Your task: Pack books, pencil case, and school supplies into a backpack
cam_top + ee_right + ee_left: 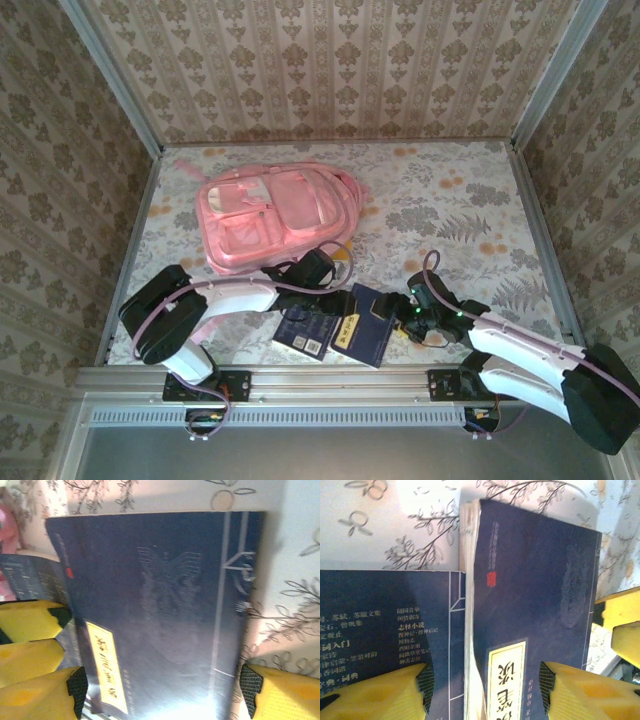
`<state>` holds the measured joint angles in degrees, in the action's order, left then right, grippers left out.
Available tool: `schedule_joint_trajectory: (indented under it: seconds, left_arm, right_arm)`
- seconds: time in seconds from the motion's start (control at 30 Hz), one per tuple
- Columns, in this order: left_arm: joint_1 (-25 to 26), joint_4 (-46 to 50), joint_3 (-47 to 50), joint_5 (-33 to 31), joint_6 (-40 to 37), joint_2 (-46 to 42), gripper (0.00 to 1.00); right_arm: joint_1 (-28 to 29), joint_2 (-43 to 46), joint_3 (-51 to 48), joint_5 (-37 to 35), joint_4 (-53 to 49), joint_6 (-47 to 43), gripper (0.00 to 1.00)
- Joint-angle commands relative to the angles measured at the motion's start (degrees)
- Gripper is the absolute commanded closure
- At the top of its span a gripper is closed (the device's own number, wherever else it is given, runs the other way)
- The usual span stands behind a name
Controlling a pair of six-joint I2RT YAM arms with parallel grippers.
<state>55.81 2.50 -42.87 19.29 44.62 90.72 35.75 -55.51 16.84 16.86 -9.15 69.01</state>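
two navy books are lying flat near the front of the tabletop [450, 200]: labelled book [365, 338] and second book [303, 332], edges meeting. left gripper [482, 690] is hovering over both, jaws spread; right gripper [162, 692] is hovering over the labelled book, jaws spread. pink backpack [275, 215] is lying behind them.

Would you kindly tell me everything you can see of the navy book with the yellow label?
The labelled navy book is thin, with a dark blue, matte-looking cover bearing a faint pattern, pale frame lines, a small red mark and a yellow label with dark characters. It lies closed and flat on the floral table, one long edge overlapping the second navy book. The right gripper straddles it with jaws open; whether its fingers touch the cover is unclear.
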Motion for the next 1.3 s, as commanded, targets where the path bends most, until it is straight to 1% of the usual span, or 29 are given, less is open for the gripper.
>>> schedule_joint_trajectory:
  seconds: [0.0, 0.17, 0.33, 0.47, 0.6, 0.7, 0.8, 0.87, 0.93, 1.03, 1.13, 1.27]
  left_arm:
    - [-0.7, -2.1, -0.2, 1.0, -0.1, 2.4, 0.39]
    - [-2.1, -2.9, 0.9, 1.0, 0.3, 3.1, 0.4]
    - [-4.9, -1.1, 2.3, -0.8, 0.2, 0.5, 0.4]
    - [-7.8, 3.2, 4.1, -4.7, -1.0, -4.2, 0.38]
    - [-10.2, 8.8, 6.2, -8.8, -2.3, -10.7, 0.38]
    - [-10.9, 12.4, 7.0, -11.2, -3.6, -16.0, 0.37]
    - [-10.5, 15.0, 5.5, -10.8, -5.1, -19.0, 0.37]
    - [-9.9, 14.3, 4.7, -9.0, -4.9, -19.9, 0.36]
    - [-8.7, 12.0, 4.1, -7.1, -3.6, -19.5, 0.36]
    - [-6.7, 9.2, 2.3, -3.9, -1.2, -15.7, 0.35]
    - [-4.5, 9.0, -0.6, -3.1, -0.1, -10.7, 0.33]
    - [-2.7, 9.6, -2.3, -4.1, 0.2, -6.4, 0.32]
  right_arm:
    - [-1.0, -3.1, -0.9, 3.5, 8.8, 1.4, 0.19]
    - [-3.6, -8.5, 1.9, 7.2, 15.8, 0.8, 0.24]
    - [-5.7, -14.3, 8.4, 10.9, 18.2, -1.9, 0.24]
    - [-8.1, -16.4, 13.6, 10.7, 13.7, -5.4, 0.24]
    - [-10.7, -17.1, 16.3, 10.1, 9.9, -8.4, 0.24]
    - [-11.1, -16.8, 16.9, 9.2, 7.9, -10.0, 0.24]
    - [-11.0, -16.2, 16.8, 9.2, 5.5, -11.4, 0.23]
    - [-11.0, -15.0, 16.6, 7.8, 2.0, -12.7, 0.22]
    - [-11.1, -13.3, 16.6, 5.3, -2.5, -14.4, 0.21]
    - [-11.5, -9.8, 15.3, 1.6, -7.0, -15.3, 0.2]
    - [-12.6, -6.6, 13.4, 1.0, -8.2, -15.1, 0.19]
    - [-13.0, -4.5, 12.1, 2.0, -8.8, -14.8, 0.19]
